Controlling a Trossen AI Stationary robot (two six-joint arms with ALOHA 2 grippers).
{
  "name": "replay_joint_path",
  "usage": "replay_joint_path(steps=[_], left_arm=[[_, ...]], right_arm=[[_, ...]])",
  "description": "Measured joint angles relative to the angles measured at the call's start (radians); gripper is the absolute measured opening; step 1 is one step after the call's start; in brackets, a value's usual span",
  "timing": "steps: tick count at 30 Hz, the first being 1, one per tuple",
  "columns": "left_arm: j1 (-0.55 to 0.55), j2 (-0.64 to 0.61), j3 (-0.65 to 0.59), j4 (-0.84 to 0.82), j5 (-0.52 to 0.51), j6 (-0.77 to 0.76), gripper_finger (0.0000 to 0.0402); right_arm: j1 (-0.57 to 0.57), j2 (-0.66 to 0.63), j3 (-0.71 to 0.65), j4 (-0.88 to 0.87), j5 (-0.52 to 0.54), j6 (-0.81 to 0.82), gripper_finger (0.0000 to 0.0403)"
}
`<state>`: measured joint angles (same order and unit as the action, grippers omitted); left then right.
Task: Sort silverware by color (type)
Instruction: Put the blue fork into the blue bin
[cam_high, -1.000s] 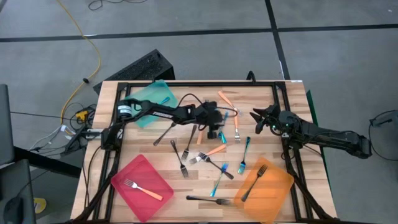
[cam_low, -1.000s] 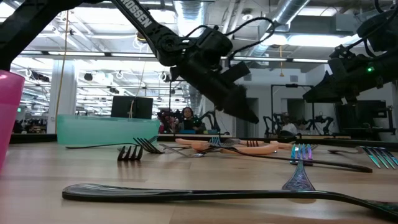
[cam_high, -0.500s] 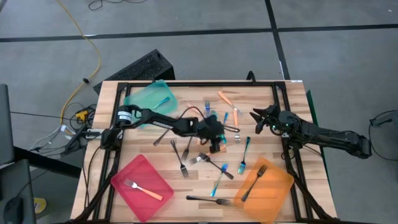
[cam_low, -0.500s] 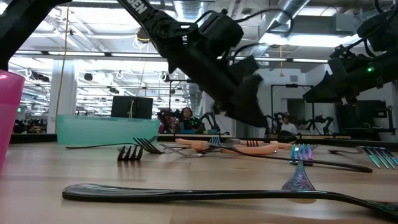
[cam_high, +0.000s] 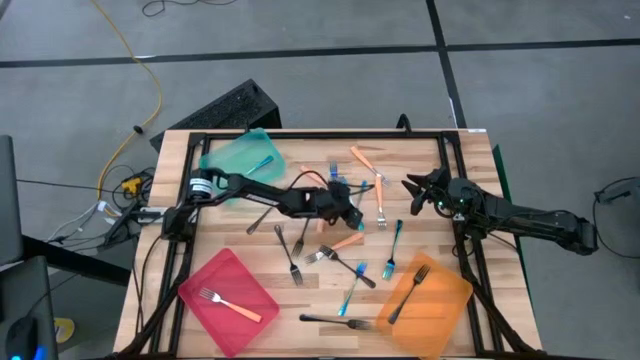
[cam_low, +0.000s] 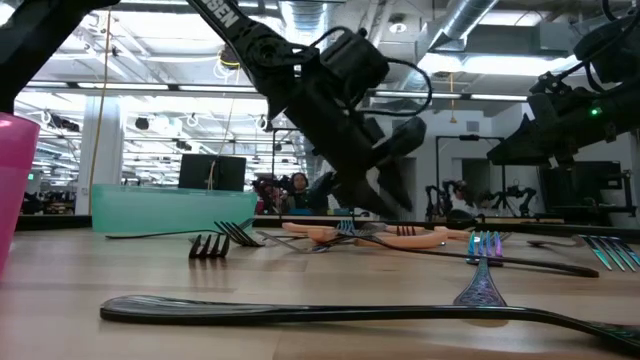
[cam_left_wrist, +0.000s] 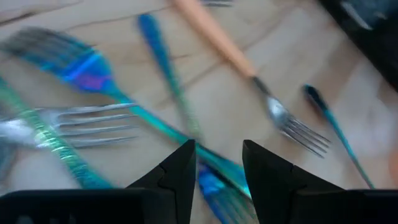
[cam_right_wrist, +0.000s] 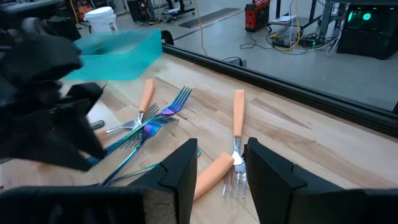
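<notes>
Your left gripper (cam_left_wrist: 217, 163) hangs open right over a blue fork (cam_left_wrist: 211, 180) in the table's middle. Go straight down, then squeeze that one fork only. Your right gripper (cam_right_wrist: 217, 163) waits open.

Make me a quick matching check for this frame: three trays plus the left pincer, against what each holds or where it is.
Column 1
1. teal tray
2. red tray
3. orange tray
4. left pincer

Column 2
a. holds a black fork
b. holds an orange-handled fork
c. holds a blue fork
d. low over the fork pile mid-table

Pairs: 1-c, 2-b, 3-a, 4-d
</notes>
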<state>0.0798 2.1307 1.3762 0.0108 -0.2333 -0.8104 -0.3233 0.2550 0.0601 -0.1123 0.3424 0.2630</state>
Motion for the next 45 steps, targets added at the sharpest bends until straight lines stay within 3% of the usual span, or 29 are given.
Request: replay_joint_path(steps=[11, 13, 17, 19, 25, 29, 32, 37, 45], left_arm=[[0.065, 0.0, 0.0, -0.048, 0.1, -0.16, 0.0116], [0.078, 0.0, 0.0, -0.019, 0.185, -0.114, 0.0116], [0.106, -0.022, 0.0, 0.1, 0.524, -0.029, 0.0116], [0.115, -0.057, 0.0, 0.155, 0.642, -0.024, 0.0116], [0.127, -0.208, 0.0, 0.165, 0.723, 0.114, 0.0116], [0.14, -0.346, 0.001, 0.062, 0.702, 0.243, 0.0116], [0.143, -0.447, 0.001, -0.06, 0.618, 0.343, 0.0116], [0.142, -0.608, 0.001, -0.299, 0.384, 0.471, 0.0116], [0.107, -0.763, 0.001, -0.525, 0.025, 0.496, 0.0116]], right_arm=[[0.0, 0.0, 0.0, 0.0, 0.0, 0.0, 0.0155], [0.0, 0.0, 0.0, 0.0, 0.0, 0.016, 0.0155], [0.0, 0.0, -0.004, 0.048, -0.004, 0.084, 0.0155], [0.002, 0.0, -0.006, 0.098, -0.025, 0.093, 0.0155], [0.002, 0.091, 0.054, 0.147, -0.029, 0.093, 0.0152], [0.0, 0.257, 0.163, 0.154, -0.024, 0.036, 0.0145], [0.0, 0.402, 0.271, 0.149, -0.022, -0.011, 0.0141], [0.002, 0.66, 0.439, 0.076, -0.026, 0.003, 0.0136], [0.006, 1.046, 0.56, 0.081, -0.088, 0.146, 0.0136]])
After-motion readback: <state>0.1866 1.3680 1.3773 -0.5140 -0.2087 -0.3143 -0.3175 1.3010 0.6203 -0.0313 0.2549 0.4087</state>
